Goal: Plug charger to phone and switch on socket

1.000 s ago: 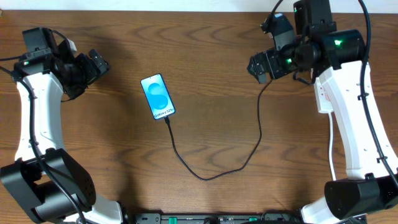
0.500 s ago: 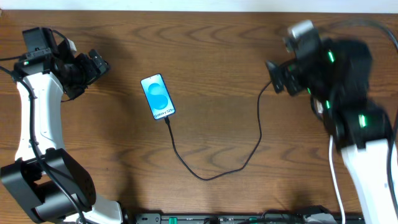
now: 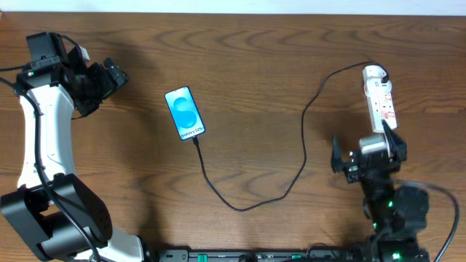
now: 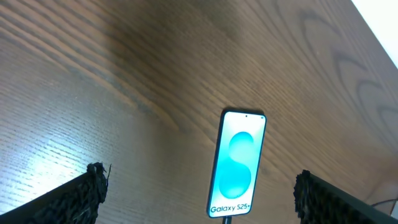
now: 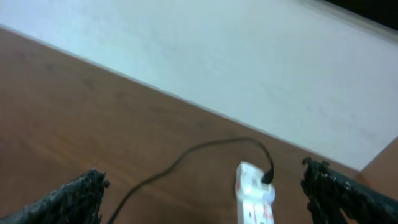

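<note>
Phone point(image 3: 185, 113), glossy blue rectangle on wood-grain table point(image 3: 255, 58), thin black charger point(image 3: 304, 145) at its lower edge, left and right jaws spread wide, empty

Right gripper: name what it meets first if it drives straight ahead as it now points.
Probably nothing on the table; it would pass above the socket, lying ahead below the right gripper's open fingers; the charger plugs into its far end. Depth is unclear.

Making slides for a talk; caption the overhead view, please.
Black charger meets the phone at its lower edge and loops across the table to the socket.
</note>
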### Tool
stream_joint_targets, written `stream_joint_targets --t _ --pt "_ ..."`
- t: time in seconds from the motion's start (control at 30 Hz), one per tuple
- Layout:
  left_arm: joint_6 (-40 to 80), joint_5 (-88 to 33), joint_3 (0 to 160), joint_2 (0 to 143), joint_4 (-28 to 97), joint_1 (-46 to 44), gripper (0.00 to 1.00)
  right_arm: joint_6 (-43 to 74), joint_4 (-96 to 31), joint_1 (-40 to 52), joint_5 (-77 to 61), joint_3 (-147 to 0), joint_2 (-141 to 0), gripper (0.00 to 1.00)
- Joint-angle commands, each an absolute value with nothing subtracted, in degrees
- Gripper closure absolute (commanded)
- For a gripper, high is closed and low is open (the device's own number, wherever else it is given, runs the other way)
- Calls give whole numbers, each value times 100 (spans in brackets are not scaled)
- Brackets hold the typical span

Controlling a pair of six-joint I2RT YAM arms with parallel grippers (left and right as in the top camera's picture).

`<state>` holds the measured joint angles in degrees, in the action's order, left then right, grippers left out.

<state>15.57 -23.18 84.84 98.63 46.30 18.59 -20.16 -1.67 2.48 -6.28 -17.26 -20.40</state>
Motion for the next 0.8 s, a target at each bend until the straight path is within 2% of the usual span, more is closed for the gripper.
stream_joint_targets --t 0.0,0.33,0.47,0.77 --pt "1483 -2261 8475 9804 4641 1857 2 -2062 62 224 -725 -1013 -1363 1" --pt "1483 -2261 8475 9804 4641 1857 2 -2062 119 233 -967 -25 -403 1" --pt "1483 -2261 8475 9804 4641 1857 2 -1975 -357 235 -1076 -32 -60 1" --pt "1483 -2261 8475 9804 4641 1857 2 -1761 -346 233 -1068 -32 -34 1"
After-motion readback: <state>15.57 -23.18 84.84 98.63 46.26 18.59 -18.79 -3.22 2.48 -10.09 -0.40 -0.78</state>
